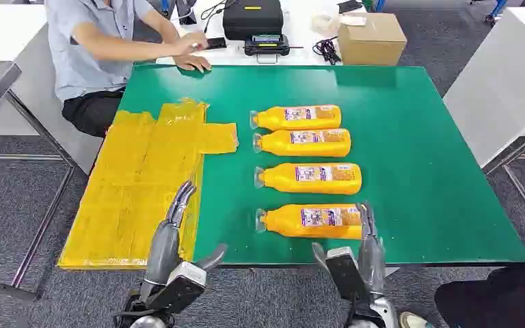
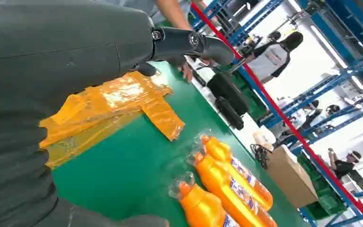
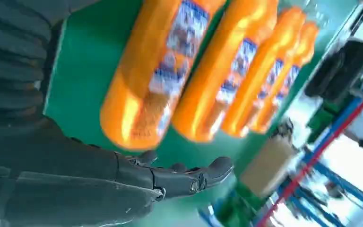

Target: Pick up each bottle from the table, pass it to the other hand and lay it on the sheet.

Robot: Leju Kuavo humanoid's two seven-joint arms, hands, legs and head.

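Nearest to me, both hands are up at the front edge of the green counter [image 1: 410, 137]. My right hand [image 1: 366, 256] has its fingers [image 1: 367, 217] straight and apart, holding nothing, their tips right at the base end of the nearest bottle [image 1: 312, 221]; I can't tell from here whether they touch it. In the right wrist view that bottle [image 3: 158, 71] lies just beyond the outstretched fingers [image 3: 189, 177], not enclosed. My left hand [image 1: 171, 256] is spread and empty too, fingers [image 1: 180, 202] reaching out over the near part of the yellow sheet [image 1: 137, 184].

Moving out, all four orange bottles lie on their sides in a column, caps toward the sheet: the second bottle [image 1: 309, 178], the third bottle [image 1: 303, 142] and the far bottle [image 1: 296, 117] beyond the first. None is on the sheet yet, so I read this as the very first step, the reach for the first pick.

Next I need the right fingers to come over the nearest bottle's body and close around it, then lift clear without nudging its neighbour, and carry it leftward to meet the waiting left hand.

At the far side a person [image 1: 96, 48] sits with a hand [image 1: 193, 63] on the counter's edge, and a cardboard box [image 1: 371, 38] and a black case [image 1: 252, 18] stand on the white desk beyond.
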